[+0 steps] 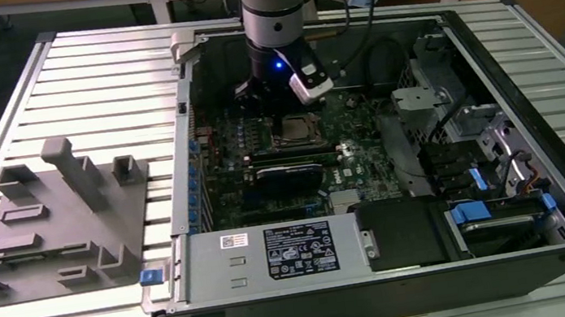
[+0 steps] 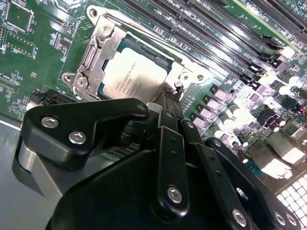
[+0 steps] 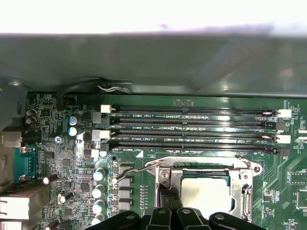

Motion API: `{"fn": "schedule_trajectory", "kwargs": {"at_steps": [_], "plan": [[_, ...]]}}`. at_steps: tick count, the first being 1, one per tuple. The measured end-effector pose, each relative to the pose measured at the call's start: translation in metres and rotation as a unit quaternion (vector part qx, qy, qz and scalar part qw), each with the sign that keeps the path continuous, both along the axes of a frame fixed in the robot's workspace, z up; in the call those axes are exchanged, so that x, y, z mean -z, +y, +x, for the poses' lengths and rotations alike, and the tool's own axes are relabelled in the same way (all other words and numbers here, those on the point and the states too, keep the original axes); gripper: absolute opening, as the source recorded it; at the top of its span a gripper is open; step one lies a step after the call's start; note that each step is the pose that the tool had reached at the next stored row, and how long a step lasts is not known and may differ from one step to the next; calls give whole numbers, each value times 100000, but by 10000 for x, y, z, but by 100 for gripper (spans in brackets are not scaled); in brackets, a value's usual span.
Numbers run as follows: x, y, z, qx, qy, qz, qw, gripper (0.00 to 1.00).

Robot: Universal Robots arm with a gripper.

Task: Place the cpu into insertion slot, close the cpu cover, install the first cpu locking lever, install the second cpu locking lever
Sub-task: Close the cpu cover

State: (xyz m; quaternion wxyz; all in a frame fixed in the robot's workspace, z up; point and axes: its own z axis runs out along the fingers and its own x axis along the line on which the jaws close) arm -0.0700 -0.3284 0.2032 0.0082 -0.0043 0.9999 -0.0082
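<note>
The pale silvery-beige square cpu [image 2: 129,79] is sitting flat in the dark-edged square insertion slot [image 2: 148,51]. The thin silvery metal cpu cover [image 2: 93,52] is lying down over its edges, framing it. A thin wire lever [image 2: 144,36] is running along one side of the cover. Long black memory slots [image 3: 192,127] are crowding that side, while green circuit board [image 1: 367,135] is lying open elsewhere. The black gripper [image 2: 170,103] is hanging tips-down at the cover's edge with its fingers pressed together. I cannot tell whether they are nipping anything. The grey arm [image 1: 272,12] is standing nearly upright inside the open black computer case [image 1: 536,92], whose walls are sitting well apart from the socket
</note>
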Motion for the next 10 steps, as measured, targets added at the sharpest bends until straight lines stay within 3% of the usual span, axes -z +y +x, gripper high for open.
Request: {"fn": "schedule_trajectory", "kwargs": {"at_steps": [2,10], "plan": [[-9,-1,0,0,15,-21,100000,11],[-166,0,0,-2,2,-4,100000,11]]}}
